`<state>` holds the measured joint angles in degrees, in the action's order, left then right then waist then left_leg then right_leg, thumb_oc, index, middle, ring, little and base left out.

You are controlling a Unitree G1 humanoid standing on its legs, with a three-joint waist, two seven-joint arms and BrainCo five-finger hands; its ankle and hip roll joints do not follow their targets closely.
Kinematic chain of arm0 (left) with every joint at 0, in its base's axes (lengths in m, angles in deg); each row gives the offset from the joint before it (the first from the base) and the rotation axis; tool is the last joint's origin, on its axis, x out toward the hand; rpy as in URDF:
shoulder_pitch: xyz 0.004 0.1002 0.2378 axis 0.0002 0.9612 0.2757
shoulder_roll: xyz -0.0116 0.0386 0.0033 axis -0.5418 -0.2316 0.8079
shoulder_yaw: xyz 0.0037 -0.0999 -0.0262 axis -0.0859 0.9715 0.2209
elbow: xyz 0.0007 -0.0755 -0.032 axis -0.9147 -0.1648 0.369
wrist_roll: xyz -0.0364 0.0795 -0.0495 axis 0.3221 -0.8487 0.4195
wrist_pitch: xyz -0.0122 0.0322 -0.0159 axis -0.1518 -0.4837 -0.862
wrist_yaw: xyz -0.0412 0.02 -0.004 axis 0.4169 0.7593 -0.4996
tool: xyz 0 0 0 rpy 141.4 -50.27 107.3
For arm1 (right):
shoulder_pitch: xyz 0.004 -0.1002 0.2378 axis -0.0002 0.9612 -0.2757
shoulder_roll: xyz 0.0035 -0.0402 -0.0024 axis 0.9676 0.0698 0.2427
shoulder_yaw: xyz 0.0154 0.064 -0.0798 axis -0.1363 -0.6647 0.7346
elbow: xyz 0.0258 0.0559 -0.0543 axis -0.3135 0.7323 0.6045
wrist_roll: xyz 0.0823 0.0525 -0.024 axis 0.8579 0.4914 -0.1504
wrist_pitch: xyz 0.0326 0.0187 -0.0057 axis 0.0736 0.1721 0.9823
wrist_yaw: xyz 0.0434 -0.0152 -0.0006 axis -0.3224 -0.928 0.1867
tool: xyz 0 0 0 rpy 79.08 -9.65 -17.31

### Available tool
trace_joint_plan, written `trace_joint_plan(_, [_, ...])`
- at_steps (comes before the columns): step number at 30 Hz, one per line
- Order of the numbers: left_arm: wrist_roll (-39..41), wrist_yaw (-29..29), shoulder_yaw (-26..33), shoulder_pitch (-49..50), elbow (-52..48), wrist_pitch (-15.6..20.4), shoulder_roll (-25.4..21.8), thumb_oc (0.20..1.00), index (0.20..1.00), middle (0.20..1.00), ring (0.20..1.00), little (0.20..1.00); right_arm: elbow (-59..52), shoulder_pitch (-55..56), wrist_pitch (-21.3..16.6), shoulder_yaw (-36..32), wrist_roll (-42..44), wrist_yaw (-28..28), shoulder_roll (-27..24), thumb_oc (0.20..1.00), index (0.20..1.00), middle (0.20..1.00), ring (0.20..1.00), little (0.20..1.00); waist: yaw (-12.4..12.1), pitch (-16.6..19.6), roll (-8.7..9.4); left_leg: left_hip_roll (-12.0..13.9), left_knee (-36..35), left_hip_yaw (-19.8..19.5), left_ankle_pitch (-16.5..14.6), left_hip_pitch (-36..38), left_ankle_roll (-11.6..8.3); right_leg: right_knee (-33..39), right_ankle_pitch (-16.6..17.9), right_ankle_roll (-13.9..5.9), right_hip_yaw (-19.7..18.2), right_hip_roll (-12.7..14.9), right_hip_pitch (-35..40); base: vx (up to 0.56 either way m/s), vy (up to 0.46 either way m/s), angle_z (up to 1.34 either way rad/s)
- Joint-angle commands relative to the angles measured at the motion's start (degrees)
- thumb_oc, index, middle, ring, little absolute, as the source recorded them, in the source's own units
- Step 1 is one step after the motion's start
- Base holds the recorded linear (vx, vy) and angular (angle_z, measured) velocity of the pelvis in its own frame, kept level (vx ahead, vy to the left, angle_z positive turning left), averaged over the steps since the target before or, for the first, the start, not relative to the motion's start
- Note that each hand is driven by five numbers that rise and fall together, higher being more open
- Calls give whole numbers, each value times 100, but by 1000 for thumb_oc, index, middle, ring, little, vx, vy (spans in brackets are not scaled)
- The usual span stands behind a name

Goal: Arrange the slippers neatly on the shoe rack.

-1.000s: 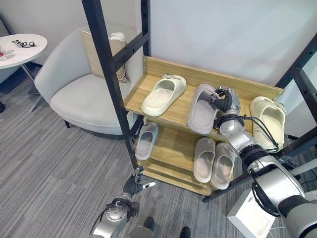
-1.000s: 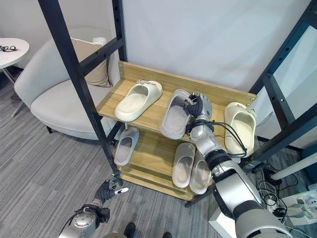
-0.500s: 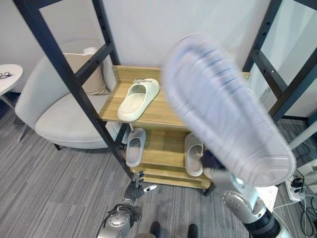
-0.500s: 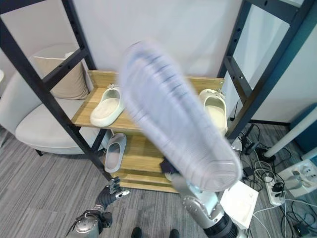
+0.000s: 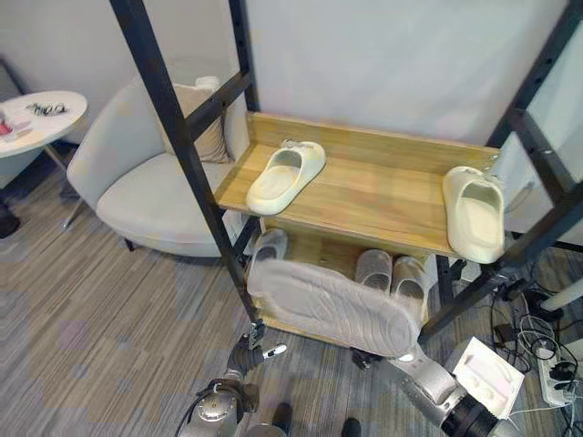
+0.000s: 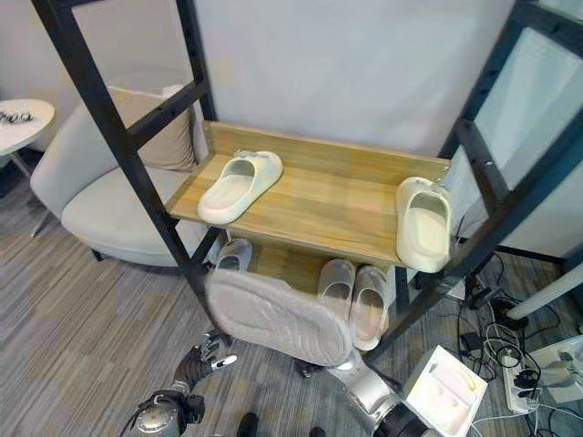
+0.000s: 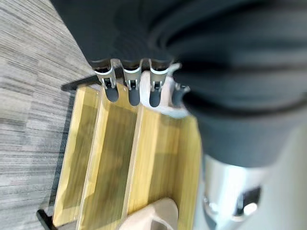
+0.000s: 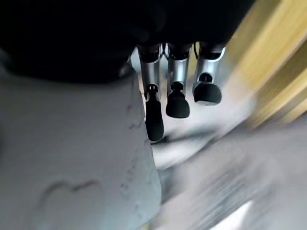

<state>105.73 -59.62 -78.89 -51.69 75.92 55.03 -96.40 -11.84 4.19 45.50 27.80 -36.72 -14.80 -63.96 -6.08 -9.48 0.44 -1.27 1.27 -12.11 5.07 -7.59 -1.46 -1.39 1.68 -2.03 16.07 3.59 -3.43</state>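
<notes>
The wooden shoe rack has at least three shelves. On the top one a cream slipper lies at the left end and another cream slipper at the right end. The next shelf down holds a grey slipper on the left and a grey pair on the right. A further grey slipper hangs sole up, low in front of the rack, and my right hand holds it from beneath, mostly hidden by it. In front of the rack, my left hand is relaxed and holds nothing.
Black frame posts cross in front of the rack's left side, others stand at the right. A light armchair with a cushion and a round white table stand to the left. A white box and a power strip lie at the right.
The grey slipper has left the top shelf in my right hand, swung up close to the camera, and now hangs low before the rack. The camera has shifted too. The left hand stayed put.
</notes>
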Motion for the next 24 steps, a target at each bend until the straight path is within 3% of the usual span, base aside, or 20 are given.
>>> trace_joint_plan(1, [197, 213, 84, -491, -368, 436, -231, 1000, 1000, 1000, 1000, 1000, -591, -821, -99, -554, -1990, -1214, -191, 200, 200, 200, 200, 200, -151, -790, -80, -387, 887, -176, -1114, -369, 265, -1535, -1608, 45, 262, 361, -322, -96, 12, 70])
trace_joint_plan(5, [242, 184, 23, -510, -752, 504, -379, 1000, 1000, 1000, 1000, 1000, -83, -1410, 85, -817, -2667, -1835, -225, 200, 200, 200, 200, 200, -187, -855, -170, -495, 1258, -206, -1179, -969, 289, -1981, -1715, 43, 170, 449, -925, -75, 50, 30])
trace_joint_plan(8, [255, 136, -232, -728, -885, 566, -461, 1000, 1000, 1000, 1000, 1000, 430, -2466, 262, -790, -3146, -2293, -407, 200, 200, 200, 200, 200, -284, -997, -198, -530, 1620, -139, -1281, -1501, 296, -2473, -1888, 80, 1, 523, -1518, -40, 64, 0])
trace_joint_plan(13, [271, 243, -543, -1305, -969, 669, -448, 1000, 1000, 1000, 1000, 1000, 1268, -3685, 601, -540, -3713, -2774, -910, 200, 200, 200, 200, 200, -326, -1137, -203, -631, 2149, -172, -1406, -2180, 302, -3038, -2066, 126, -15, 668, -2155, -15, 58, 4])
trace_joint_plan(14, [257, 320, -731, -1626, -1029, 755, -449, 1000, 1000, 1000, 1000, 1000, 1910, -4408, 898, -204, -4116, -2942, -1137, 200, 200, 200, 200, 200, -351, -1209, -195, -693, 2380, -188, -1475, -2527, 308, -3319, -2155, 145, -42, 741, -2499, 7, 65, 14])
trace_joint_plan(16, [238, 358, -782, -1734, -1037, 777, -444, 1000, 1000, 1000, 1000, 1000, 2119, -4626, 1010, -45, -4325, -2913, -1225, 200, 200, 200, 200, 200, -355, -1223, -185, -721, 2431, -193, -1496, -2630, 309, -3383, -2176, 143, -45, 755, -2601, 0, 65, 14])
trace_joint_plan(17, [255, 414, -919, -2028, -1121, 813, -423, 1000, 1000, 1000, 1000, 1000, 2698, -5050, 1241, 357, -4630, -2904, -1318, 200, 200, 200, 200, 200, -367, -1311, -195, -791, 2627, -216, -1531, -2947, 326, -3624, -2251, 154, -31, 843, -2893, -4, 45, 13])
trace_joint_plan(24, [256, 540, -1098, -2478, -1155, 873, -384, 1000, 1000, 1000, 1000, 1000, 3526, -5590, 1433, 771, -4687, -2872, -1218, 200, 200, 200, 200, 200, -417, -1451, -153, -870, 2674, -281, -1527, -3290, 316, -3708, -2297, 136, 45, 913, -3212, 3, 16, 10])
